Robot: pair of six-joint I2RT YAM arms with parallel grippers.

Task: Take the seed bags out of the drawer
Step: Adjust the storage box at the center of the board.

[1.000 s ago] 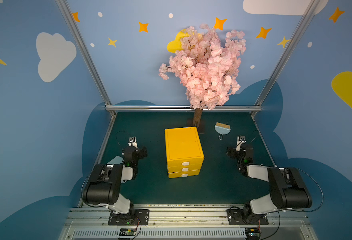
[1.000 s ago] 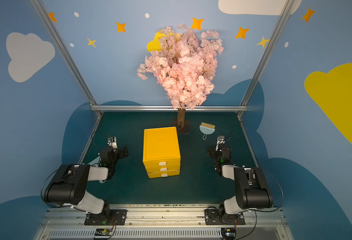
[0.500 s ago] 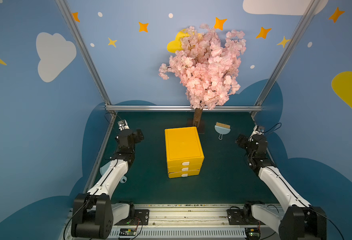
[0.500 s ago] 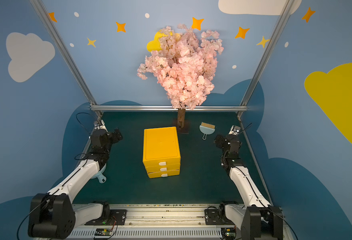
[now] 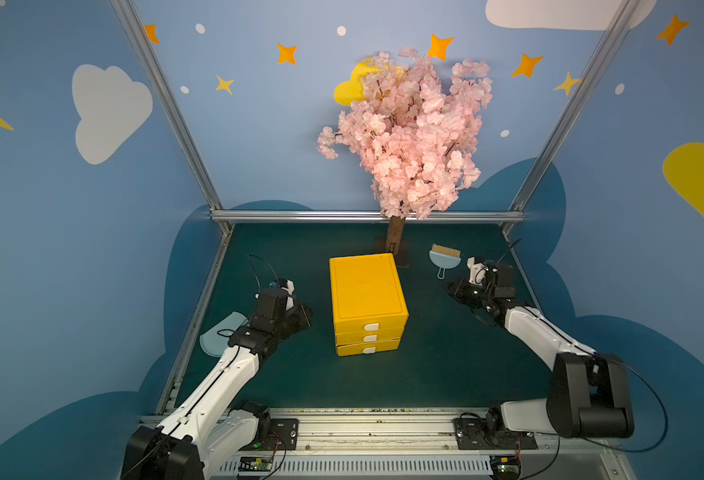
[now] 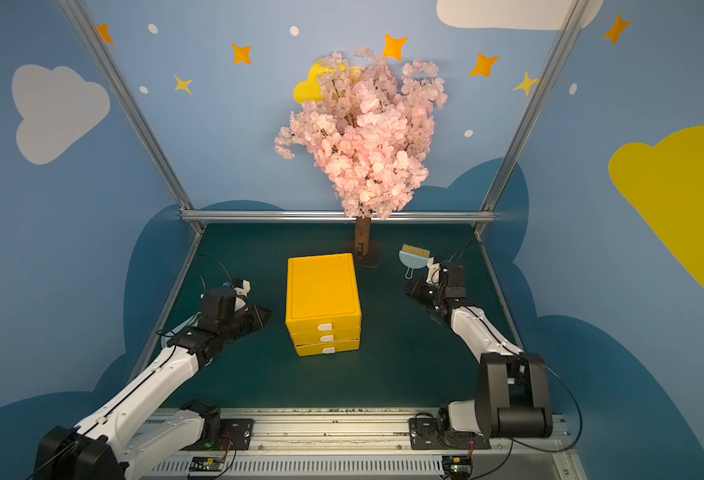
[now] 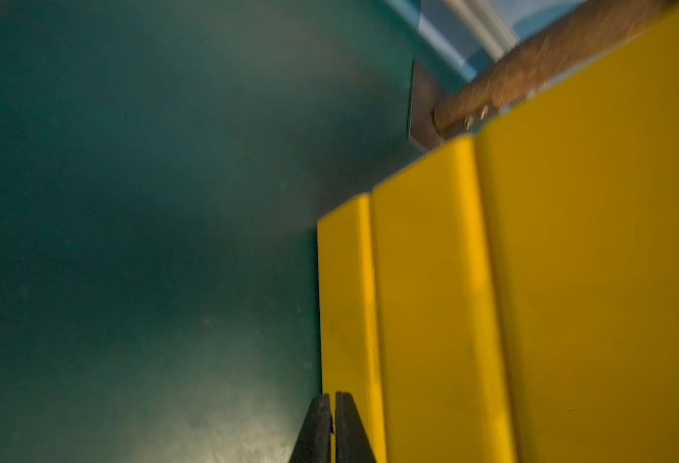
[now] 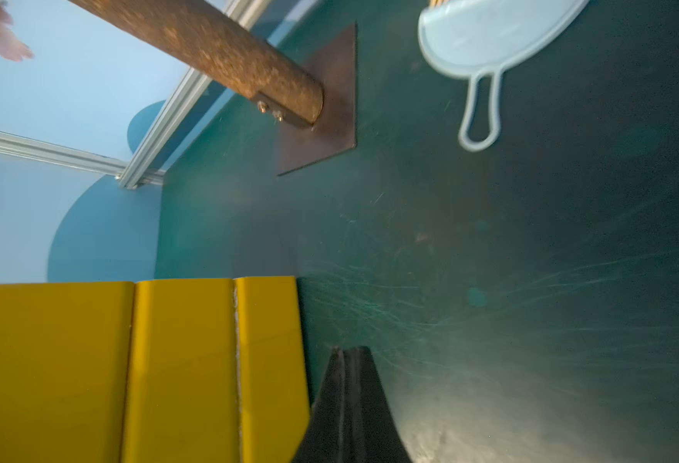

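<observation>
The left end effector (image 7: pixel 333 397) has its two black fingers pressed together with only a thin slit between them, and it holds nothing. It points at the left side of the yellow cube (image 5: pixel 366 286), low over the desk (image 5: pixel 425 365). Whether it touches the cube cannot be told, since that wrist view is blurred. The left arm (image 5: pixel 225 374) behind it stretches forward from the front rail, bent at the wrist toward the cube. It covers part of a pale-blue flat piece (image 5: pixel 217 338) at the desk's left edge. The right end effector (image 8: pixel 345 352) is likewise closed and empty. It points at the cube's right side from well apart, near the brush (image 5: pixel 445 259). The right arm (image 5: pixel 537 332) has its upper link folded up at the base and its forearm reaching forward. The drawer (image 5: pixel 391 326) is the top one of the cube's three. It is pushed in flush, so its inside is hidden. The tree (image 5: pixel 408 137) stands behind the cube, and its crown hides part of the back wall.
</observation>
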